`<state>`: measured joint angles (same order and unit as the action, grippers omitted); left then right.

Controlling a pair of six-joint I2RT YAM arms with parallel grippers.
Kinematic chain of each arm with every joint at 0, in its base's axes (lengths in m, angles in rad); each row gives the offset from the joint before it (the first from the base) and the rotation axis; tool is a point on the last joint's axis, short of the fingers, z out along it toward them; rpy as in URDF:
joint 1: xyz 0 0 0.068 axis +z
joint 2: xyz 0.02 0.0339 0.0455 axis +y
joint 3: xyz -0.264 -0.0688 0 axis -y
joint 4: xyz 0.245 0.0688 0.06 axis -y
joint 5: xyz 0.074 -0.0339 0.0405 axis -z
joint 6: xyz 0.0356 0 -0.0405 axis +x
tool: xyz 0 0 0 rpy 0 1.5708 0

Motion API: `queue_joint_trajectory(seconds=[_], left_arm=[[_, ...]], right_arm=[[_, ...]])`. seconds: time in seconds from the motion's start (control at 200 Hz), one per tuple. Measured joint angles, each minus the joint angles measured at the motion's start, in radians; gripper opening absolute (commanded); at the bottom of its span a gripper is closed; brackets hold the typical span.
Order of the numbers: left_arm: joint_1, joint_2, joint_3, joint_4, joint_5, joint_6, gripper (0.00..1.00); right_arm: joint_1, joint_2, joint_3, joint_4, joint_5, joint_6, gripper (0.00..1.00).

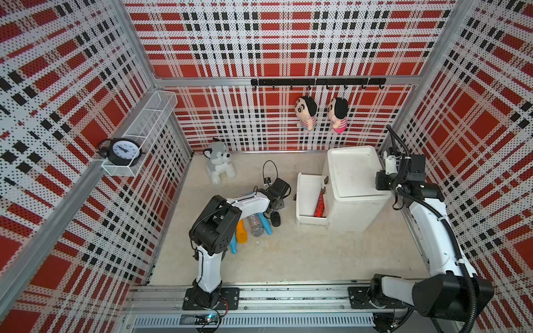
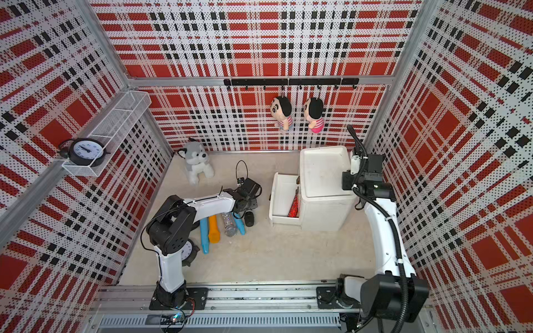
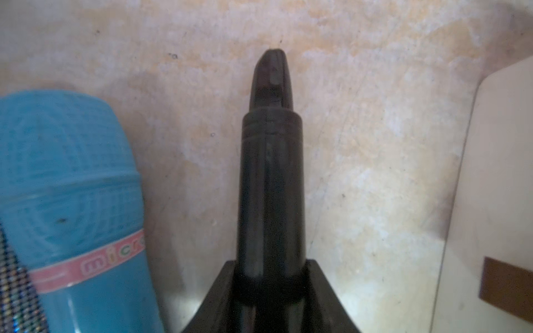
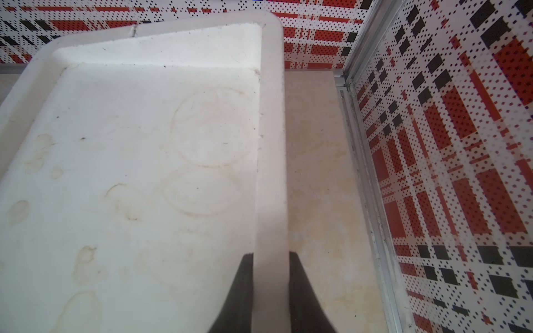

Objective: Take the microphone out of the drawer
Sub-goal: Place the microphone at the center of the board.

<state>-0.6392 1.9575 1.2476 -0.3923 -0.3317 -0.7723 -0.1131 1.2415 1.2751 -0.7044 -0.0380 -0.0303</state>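
In both top views my left pincer is low over the table, clamped on a black microphone. That microphone is outside the drawer, just beside a blue microphone; I cannot tell whether it touches the table. The drawer stands pulled out of the white cabinet, and a red microphone lies inside it. My right pincer is at the cabinet's right top edge.

In the left wrist view my fingers press on both sides of the black microphone. The blue microphone lies on one side of it, and the drawer front is on the other side, apart.

In the right wrist view my right pincer is closed on the cabinet's raised rim, one finger on each side.
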Motion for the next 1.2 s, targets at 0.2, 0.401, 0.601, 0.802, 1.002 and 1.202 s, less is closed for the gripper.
queue_joint_trajectory(seconds=[0.2, 0.401, 0.601, 0.802, 1.002, 1.202], left_arm=[[-0.021, -0.003, -0.029, -0.001, -0.043, -0.012, 0.00], [-0.042, -0.020, -0.056, -0.022, -0.098, -0.023, 0.00], [-0.047, -0.034, -0.078, -0.051, -0.143, -0.031, 0.00], [-0.047, -0.040, -0.089, -0.069, -0.174, -0.032, 0.00], [-0.045, -0.054, -0.102, -0.090, -0.178, -0.031, 0.06], [-0.040, -0.055, -0.102, -0.095, -0.177, -0.031, 0.24]], right_arm=[[0.001, 0.000, 0.000, 0.000, 0.001, 0.000, 0.00], [0.001, 0.000, 0.000, 0.000, 0.002, 0.000, 0.00], [0.002, 0.000, 0.000, 0.000, 0.002, 0.000, 0.00], [0.002, 0.000, 0.000, 0.000, 0.002, 0.000, 0.00], [0.002, 0.000, 0.001, 0.000, 0.002, 0.000, 0.00], [0.002, 0.000, 0.001, 0.000, 0.002, 0.000, 0.00]])
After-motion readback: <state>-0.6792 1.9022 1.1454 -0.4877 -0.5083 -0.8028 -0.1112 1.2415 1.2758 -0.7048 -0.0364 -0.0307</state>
